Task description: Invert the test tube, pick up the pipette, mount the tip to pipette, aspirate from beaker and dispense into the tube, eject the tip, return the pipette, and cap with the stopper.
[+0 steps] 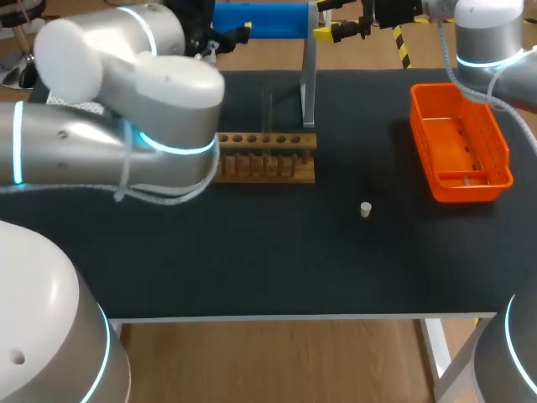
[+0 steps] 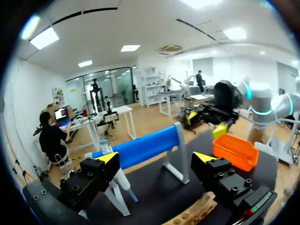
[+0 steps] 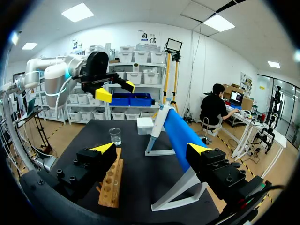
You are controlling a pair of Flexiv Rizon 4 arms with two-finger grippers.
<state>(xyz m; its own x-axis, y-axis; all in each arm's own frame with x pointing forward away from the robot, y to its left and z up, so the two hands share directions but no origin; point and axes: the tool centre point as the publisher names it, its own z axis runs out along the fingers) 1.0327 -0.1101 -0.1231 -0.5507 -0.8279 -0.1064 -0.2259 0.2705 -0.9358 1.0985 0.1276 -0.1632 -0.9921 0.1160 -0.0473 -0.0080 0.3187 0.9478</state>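
Left hand and right hand both stand wide and empty; a misjudged descent could clip the wooden rack and topple the faint, glassy test tube.

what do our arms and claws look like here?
Left arm and right arm: glossy silver-white rounded links, glowing cyan rings at joints, pale cable looped outside. Left claw and right claw: black, blocky, studded with screw heads, bright yellow wedge tips.

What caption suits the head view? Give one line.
Black table with wooden rack, orange bin and small white stopper.
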